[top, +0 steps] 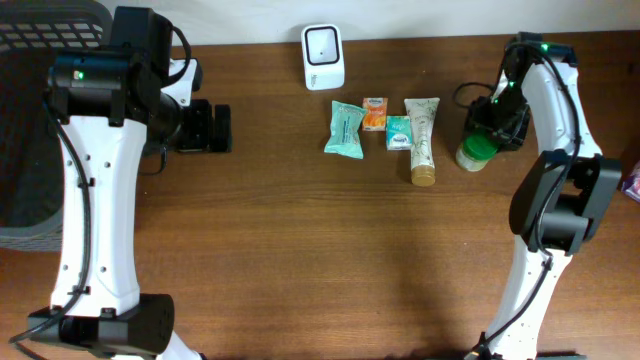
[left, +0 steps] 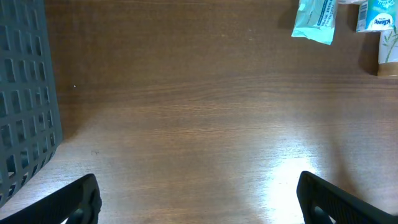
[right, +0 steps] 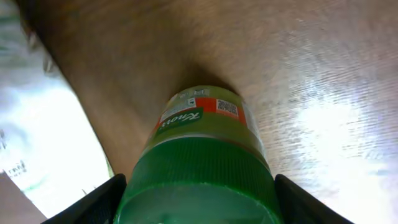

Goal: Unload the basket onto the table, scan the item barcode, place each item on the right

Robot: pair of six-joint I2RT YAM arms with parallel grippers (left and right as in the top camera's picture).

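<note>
A jar (top: 474, 151) with a green lid and a Knorr label stands at the right of the table. In the right wrist view the jar (right: 199, 143) fills the lower middle, with a small code patch on its label. My right gripper (right: 198, 199) has one finger pressed against each side of the lid. The white scanner (top: 323, 56) sits at the back centre. My left gripper (top: 205, 128) hovers open over bare wood at the left, far from the items, and in its own view the left gripper (left: 199, 199) holds nothing.
A teal packet (top: 345, 129), an orange packet (top: 374, 113), a small tissue pack (top: 399, 133) and a tube (top: 422, 140) lie in a row in front of the scanner. A dark basket (top: 30, 120) stands at the far left. A pale shiny package (right: 43, 124) lies beside the jar.
</note>
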